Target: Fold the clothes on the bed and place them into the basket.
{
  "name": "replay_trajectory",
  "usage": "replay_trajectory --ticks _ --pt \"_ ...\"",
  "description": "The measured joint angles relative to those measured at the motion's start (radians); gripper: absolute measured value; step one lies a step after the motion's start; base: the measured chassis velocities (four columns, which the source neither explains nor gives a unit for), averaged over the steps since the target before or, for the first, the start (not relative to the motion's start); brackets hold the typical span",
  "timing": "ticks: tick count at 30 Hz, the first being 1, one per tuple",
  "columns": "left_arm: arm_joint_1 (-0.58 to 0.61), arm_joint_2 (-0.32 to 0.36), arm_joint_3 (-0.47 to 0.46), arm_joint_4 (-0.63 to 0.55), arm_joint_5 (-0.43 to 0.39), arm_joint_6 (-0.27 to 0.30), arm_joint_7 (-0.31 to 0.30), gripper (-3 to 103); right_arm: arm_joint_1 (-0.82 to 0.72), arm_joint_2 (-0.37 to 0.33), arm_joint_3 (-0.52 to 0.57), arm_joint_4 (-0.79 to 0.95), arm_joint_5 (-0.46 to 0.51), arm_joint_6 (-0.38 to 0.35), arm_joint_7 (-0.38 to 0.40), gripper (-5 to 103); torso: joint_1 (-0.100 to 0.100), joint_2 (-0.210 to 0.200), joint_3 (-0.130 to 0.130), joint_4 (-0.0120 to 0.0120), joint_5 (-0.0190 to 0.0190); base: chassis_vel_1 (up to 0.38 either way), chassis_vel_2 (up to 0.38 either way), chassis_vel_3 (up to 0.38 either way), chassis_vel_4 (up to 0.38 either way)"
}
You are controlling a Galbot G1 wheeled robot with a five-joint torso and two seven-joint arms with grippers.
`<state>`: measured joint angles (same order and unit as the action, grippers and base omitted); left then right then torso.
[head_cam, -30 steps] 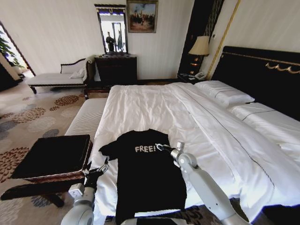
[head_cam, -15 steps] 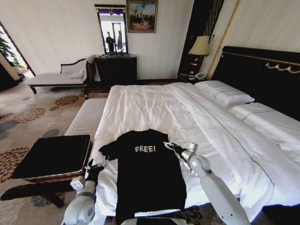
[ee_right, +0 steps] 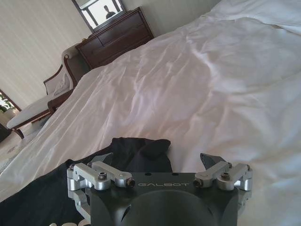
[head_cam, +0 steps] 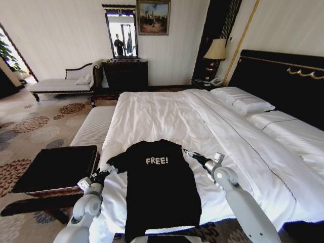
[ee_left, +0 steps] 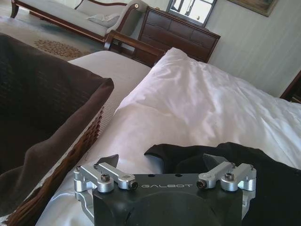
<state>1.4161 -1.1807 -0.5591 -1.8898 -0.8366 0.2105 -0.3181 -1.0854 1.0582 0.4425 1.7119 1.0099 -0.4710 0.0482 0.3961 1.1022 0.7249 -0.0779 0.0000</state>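
Black FREE! T-shirt (head_cam: 157, 190) flat on the bed (head_cam: 167, 116), at 6 o'clock. Left tool (head_cam: 107, 171) wide open, empty, at its 9 o'clock sleeve; right tool (head_cam: 189, 153) likewise at 3. Best pinch only the left sleeve hem; the right sleeve is already folded in.

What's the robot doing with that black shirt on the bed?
The robot is partway through folding it. The black T-shirt lies flat on the white bed, its right sleeve already folded in. The left hand is open beside one sleeve, and the right hand is open beside the other sleeve. Neither hand holds the cloth. The brown basket waits on a wooden stool next to the bed, on the robot's left.
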Motion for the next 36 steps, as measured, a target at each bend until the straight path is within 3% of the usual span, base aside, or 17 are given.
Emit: replay_trajectory --ticks 3,11,12,14,17,20,26,29,31,36 --pt "-0.032 0.003 0.009 0.027 -0.012 0.006 0.002 102 0.011 0.002 -0.004 -0.002 0.005 -0.004 0.001 100 0.0 0.0 0.0 0.0 0.0 0.0 0.0 0.0 0.0" --pt "-0.087 0.0 0.035 0.089 -0.047 0.023 0.008 93 0.023 -0.003 0.0 -0.001 0.018 -0.012 0.009 100 0.0 0.0 0.0 0.0 0.0 0.0 0.0 0.0 0.0" --pt "-0.095 -0.003 0.037 0.101 -0.044 0.023 0.01 83 0.021 -0.004 0.005 0.0 0.019 -0.013 0.009 100 0.0 0.0 0.0 0.0 0.0 0.0 0.0 0.0 0.0" --pt "-0.101 -0.005 0.038 0.109 -0.035 0.023 0.011 83 0.018 -0.005 0.008 0.0 0.019 -0.013 0.009 100 0.0 0.0 0.0 0.0 0.0 0.0 0.0 0.0 0.0" --pt "-0.112 -0.01 0.042 0.117 -0.021 0.022 0.013 67 0.011 -0.007 0.014 0.0 0.019 -0.013 0.009 100 0.0 0.0 0.0 0.0 0.0 0.0 0.0 0.0 0.0" --pt "-0.115 -0.013 0.043 0.118 -0.017 0.02 0.013 61 0.01 -0.007 0.016 0.0 0.018 -0.014 0.009 100 0.0 0.0 0.0 0.0 0.0001 0.0 0.0 0.0 0.0" --pt "-0.116 -0.02 0.046 0.124 -0.004 0.016 0.015 34 0.011 -0.009 0.017 0.0 0.018 -0.016 0.009 100 0.0 0.0 0.0 0.0 0.0 0.0 0.0 0.0 0.0" --pt "-0.114 -0.022 0.046 0.124 -0.004 0.016 0.015 29 0.012 -0.01 0.017 0.0 0.018 -0.016 0.009 100 0.0 0.0 0.0 0.0 0.0 0.0 0.0 0.0 0.0" --pt "-0.114 -0.024 0.046 0.123 0.001 0.016 0.015 18 0.009 -0.01 0.018 0.0 0.017 -0.017 0.009 100 0.0 0.0 0.0 0.0 0.0 0.0 0.0 0.0 0.0" --pt "-0.116 -0.019 0.046 0.124 0.032 0.007 0.019 3 -0.002 -0.011 0.029 0.001 0.016 -0.017 0.008 100 0.0 0.0 0.0 0.0001 0.0001 0.0 0.0 0.0 0.0"
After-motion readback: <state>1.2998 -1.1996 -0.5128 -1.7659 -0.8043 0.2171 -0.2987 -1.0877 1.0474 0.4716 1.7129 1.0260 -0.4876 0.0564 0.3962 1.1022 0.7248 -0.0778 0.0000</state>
